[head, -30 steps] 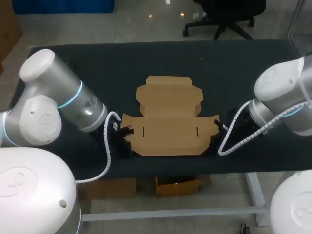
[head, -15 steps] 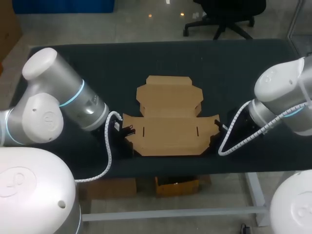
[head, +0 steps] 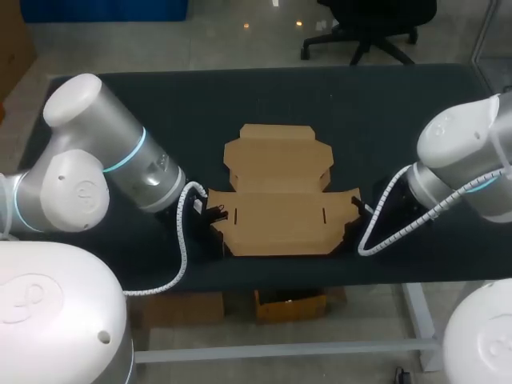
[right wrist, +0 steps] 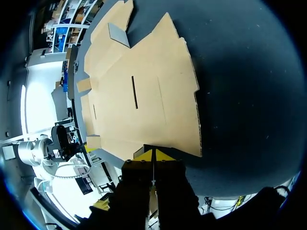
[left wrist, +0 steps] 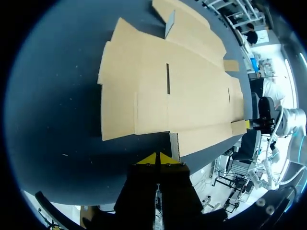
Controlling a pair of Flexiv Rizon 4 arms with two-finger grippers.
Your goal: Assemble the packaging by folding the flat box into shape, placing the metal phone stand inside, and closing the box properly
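Head view: the flat box (head: 276, 200) is seen lying unfolded at the middle of the table (head: 120, 112). The left gripper (left wrist: 157, 157) is set at its 8 o'clock corner and the right gripper (right wrist: 153, 152) at 4 o'clock. Both pairs of tips are pinched together at the cardboard's edge.

- The flat box (head: 276, 192) lies on the table (head: 160, 104), midway across, toward the front edge.
- The left gripper (left wrist: 157, 158) sits at the box's left end.
- The right gripper (right wrist: 153, 153) sits at the box's right end.
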